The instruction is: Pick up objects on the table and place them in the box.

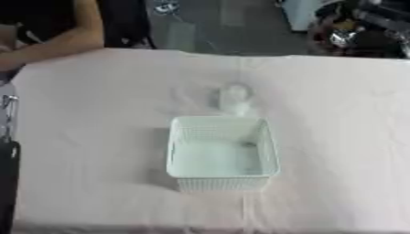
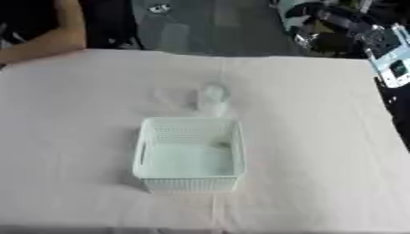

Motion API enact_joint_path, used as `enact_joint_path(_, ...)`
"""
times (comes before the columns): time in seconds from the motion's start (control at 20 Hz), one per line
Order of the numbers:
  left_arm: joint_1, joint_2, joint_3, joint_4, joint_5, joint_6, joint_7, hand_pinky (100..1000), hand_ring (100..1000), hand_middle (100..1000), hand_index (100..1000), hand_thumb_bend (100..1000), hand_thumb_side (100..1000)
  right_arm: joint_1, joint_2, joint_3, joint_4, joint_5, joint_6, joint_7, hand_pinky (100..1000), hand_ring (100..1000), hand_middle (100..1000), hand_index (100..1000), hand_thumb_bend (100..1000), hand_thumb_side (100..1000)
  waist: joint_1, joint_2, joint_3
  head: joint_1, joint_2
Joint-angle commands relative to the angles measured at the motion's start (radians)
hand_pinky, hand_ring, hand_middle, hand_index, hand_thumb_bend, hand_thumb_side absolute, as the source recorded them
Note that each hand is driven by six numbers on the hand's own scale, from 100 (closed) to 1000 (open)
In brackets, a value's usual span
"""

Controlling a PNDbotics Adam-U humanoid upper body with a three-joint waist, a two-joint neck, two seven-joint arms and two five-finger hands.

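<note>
Where the hands are: the right one shows at the top right in both views, beyond the far table edge, set fully open; I cannot tell how the left one's fingers stand.
Left edge: a dark strip [image 1: 7,183] runs down the lower left; I cannot tell what it is.
Table [image 1: 88,137]: covered in pale cloth.
Box [image 1: 223,185]: 1 pale green basket at frame centre, open top, seemingly empty.
Object [image 1: 234,99]: 1 clear, whitish thing just above the box's far rim, touching or almost.
Long axis: seems to run up-down the frame, rounder end uppermost.
Nearer arm: neither clearly; it sits about mid-frame.
Coming move: probably a reach over the box.
</note>
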Motion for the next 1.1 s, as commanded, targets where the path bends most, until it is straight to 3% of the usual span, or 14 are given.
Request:
enact_joint_path(0.05, -0.02, 0.002, -0.005, -0.014, 0.01, -0.001, -0.009, 679, 701, 731, 878, 523, 902, -0.044, -0.005, -0.008, 0.0, 0.056, -0.002, 0.004, 1000, 1000, 963, 839, 100, 826, 0.0, -0.008, 0.005, -0.007, -0.001)
enact_joint_path(0.15, -0.027, -0.002, -0.01, -0.014, 0.014, -0.002, -0.015, 679, 701, 730, 878, 525, 900, -0.05, 0.0, -0.012, 0.005, 0.081, -0.006, -0.006, 1000, 1000, 1000, 817, 100, 848, -0.003, -0.006, 0.011, -0.005, -0.001)
enact_joint_path(0.65, -0.07, -0.031, -0.032, -0.014, 0.046, -0.009, -0.049, 679, 701, 729, 877, 538, 895, -0.068, 0.007, -0.034, 0.04, 0.132, 0.012, -0.089, 1000, 1000, 1000, 744, 100, 946, -0.022, 0.005, 0.049, 0.002, -0.001)
enact_joint_path(1.1, -0.116, -0.063, -0.049, -0.014, 0.077, -0.021, -0.082, 680, 701, 727, 877, 555, 886, -0.066, 0.006, -0.051, 0.072, 0.16, 0.042, -0.143, 1000, 1000, 1000, 732, 100, 992, -0.047, 0.018, 0.092, 0.011, -0.001)
